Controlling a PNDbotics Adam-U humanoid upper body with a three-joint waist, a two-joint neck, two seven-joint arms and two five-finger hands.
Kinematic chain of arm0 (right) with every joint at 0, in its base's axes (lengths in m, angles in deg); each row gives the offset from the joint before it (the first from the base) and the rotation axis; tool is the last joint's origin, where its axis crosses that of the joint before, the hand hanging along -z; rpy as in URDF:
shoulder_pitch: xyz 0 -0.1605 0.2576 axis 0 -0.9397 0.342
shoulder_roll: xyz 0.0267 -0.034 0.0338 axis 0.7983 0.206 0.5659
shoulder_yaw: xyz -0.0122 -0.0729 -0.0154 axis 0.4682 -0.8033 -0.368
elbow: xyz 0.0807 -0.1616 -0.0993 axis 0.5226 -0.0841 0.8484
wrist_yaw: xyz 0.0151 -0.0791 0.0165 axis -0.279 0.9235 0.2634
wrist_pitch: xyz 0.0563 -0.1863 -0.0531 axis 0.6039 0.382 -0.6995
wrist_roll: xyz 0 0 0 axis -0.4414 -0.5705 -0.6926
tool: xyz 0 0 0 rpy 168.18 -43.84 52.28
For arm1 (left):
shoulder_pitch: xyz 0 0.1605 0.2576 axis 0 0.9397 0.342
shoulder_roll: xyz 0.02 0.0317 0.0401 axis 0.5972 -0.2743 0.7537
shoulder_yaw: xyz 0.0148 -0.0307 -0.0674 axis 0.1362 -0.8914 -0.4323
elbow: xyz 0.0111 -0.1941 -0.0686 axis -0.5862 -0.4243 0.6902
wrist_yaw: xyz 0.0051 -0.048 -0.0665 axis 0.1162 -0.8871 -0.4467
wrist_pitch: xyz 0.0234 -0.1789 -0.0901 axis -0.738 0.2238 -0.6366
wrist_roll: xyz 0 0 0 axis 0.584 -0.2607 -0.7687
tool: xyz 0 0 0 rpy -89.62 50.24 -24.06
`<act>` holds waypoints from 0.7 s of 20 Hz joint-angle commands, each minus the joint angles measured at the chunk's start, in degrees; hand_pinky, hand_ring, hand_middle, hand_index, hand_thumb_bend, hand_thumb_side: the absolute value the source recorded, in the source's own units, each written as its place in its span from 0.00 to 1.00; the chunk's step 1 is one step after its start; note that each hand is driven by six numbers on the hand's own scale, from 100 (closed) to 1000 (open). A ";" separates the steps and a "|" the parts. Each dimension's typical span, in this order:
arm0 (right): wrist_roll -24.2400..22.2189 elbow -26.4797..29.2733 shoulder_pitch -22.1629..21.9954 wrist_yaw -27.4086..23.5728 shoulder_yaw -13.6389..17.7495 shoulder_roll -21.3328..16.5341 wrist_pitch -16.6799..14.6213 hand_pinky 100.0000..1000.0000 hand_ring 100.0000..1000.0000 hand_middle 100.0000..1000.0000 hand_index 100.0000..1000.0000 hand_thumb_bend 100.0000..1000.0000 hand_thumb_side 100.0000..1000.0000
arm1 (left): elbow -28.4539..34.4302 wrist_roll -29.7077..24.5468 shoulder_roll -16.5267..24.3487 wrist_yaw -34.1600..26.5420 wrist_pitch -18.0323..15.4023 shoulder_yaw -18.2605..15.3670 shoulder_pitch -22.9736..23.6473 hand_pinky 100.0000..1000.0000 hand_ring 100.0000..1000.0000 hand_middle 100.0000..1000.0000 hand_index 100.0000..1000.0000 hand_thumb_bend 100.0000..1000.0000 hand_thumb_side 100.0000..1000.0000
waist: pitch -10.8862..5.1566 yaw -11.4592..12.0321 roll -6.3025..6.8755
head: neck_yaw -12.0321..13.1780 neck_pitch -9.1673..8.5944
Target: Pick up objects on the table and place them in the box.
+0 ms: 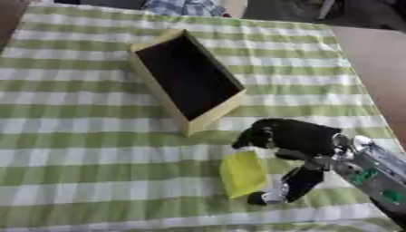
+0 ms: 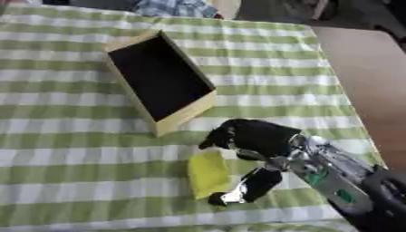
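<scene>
One yellow block is all I can see left on the green-and-white checked tablecloth [image 1: 87, 149], lying just short of the near corner of the wooden box [image 1: 188, 78]. My right hand [image 1: 289, 138] comes in from the right, the palm above the object's far end, fingers curled over toward it and the thumb [image 1: 292, 186] reaching in low along its near edge, so the hand brackets the piece. Nothing is pinched yet; fingers and thumb are still spread around it. I judge the hand sits this way to close on the object from its far and near sides. Its long axis runs roughly toward and away from me, the far end tipped slightly left, pointing toward the box. The box lies with its dark inside showing, long axis slanting from far-left to near-right. My left hand shows nowhere.
</scene>
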 commanded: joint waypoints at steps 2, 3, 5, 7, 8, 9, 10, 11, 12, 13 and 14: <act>-1.11 0.85 0.55 -0.51 0.31 -0.56 0.21 0.90 0.82 0.76 0.88 0.36 0.73 | 0.83 -0.31 0.59 -0.12 0.03 -0.10 -0.74 0.60 0.67 0.60 0.76 0.85 1.00 | -0.41 0.13 0.45 | -0.42 0.37; -1.50 0.85 0.53 -1.06 0.22 -0.54 0.28 0.89 0.80 0.76 0.87 0.33 0.71 | 0.83 -0.35 0.57 -0.13 0.02 -0.11 -0.78 0.60 0.67 0.60 0.76 0.85 1.00 | -0.36 0.15 0.45 | -0.46 0.37; -2.32 0.85 0.57 -2.27 0.16 -0.47 0.54 0.88 0.77 0.75 0.87 0.33 0.69 | 0.83 -0.49 0.55 -0.15 0.01 -0.07 -0.89 0.60 0.67 0.59 0.76 0.85 1.00 | -0.29 0.18 0.43 | -0.49 0.37; -3.06 0.85 0.65 -3.38 0.09 -0.33 0.78 0.85 0.73 0.72 0.85 0.31 0.68 | 0.83 -0.63 0.50 -0.19 0.03 -0.02 -0.98 0.60 0.67 0.59 0.76 0.84 1.00 | -0.24 0.22 0.44 | -0.55 0.37; -3.41 0.85 0.66 -3.91 0.07 -0.28 0.95 0.84 0.71 0.71 0.84 0.30 0.67 | 0.83 -0.67 0.48 -0.21 0.01 0.00 -1.01 0.60 0.67 0.59 0.76 0.85 1.00 | -0.21 0.26 0.44 | -0.59 0.37; -3.76 0.85 0.66 -4.43 0.02 -0.22 1.08 0.83 0.69 0.70 0.83 0.29 0.66 | 0.83 -0.69 0.47 -0.22 -0.01 -0.02 -1.04 0.60 0.67 0.59 0.76 0.84 1.00 | -0.17 0.31 0.45 | -0.63 0.37; -4.15 0.85 0.67 -4.95 -0.01 -0.16 1.22 0.81 0.68 0.70 0.82 0.29 0.66 | 0.83 -0.68 0.45 -0.22 -0.01 -0.05 -1.03 0.60 0.67 0.59 0.76 0.84 1.00 | -0.14 0.34 0.46 | -0.62 0.37; -4.52 0.85 0.67 -5.42 0.00 -0.10 1.37 0.81 0.67 0.69 0.82 0.30 0.65 | 0.83 -0.66 0.43 -0.22 -0.02 -0.08 -1.03 0.60 0.67 0.59 0.76 0.84 1.00 | -0.11 0.38 0.47 | -0.62 0.37; -4.84 0.85 0.66 -5.82 0.04 -0.05 1.53 0.80 0.66 0.69 0.82 0.30 0.65 | 0.83 -0.65 0.39 -0.23 -0.03 -0.10 -1.05 0.60 0.67 0.59 0.76 0.84 1.00 | -0.09 0.40 0.47 | -0.62 0.37; -5.11 0.85 0.64 -6.18 0.06 0.01 1.68 0.79 0.65 0.68 0.80 0.29 0.65 | 0.83 -0.66 0.36 -0.23 -0.04 -0.10 -1.06 0.60 0.67 0.59 0.76 0.84 1.00 | -0.06 0.42 0.47 | -0.64 0.37; -5.33 0.85 0.63 -6.48 0.08 0.06 1.81 0.79 0.64 0.68 0.80 0.30 0.64 | 0.83 -0.68 0.35 -0.24 -0.04 -0.10 -1.07 0.60 0.67 0.58 0.76 0.84 1.00 | -0.04 0.44 0.46 | -0.66 0.37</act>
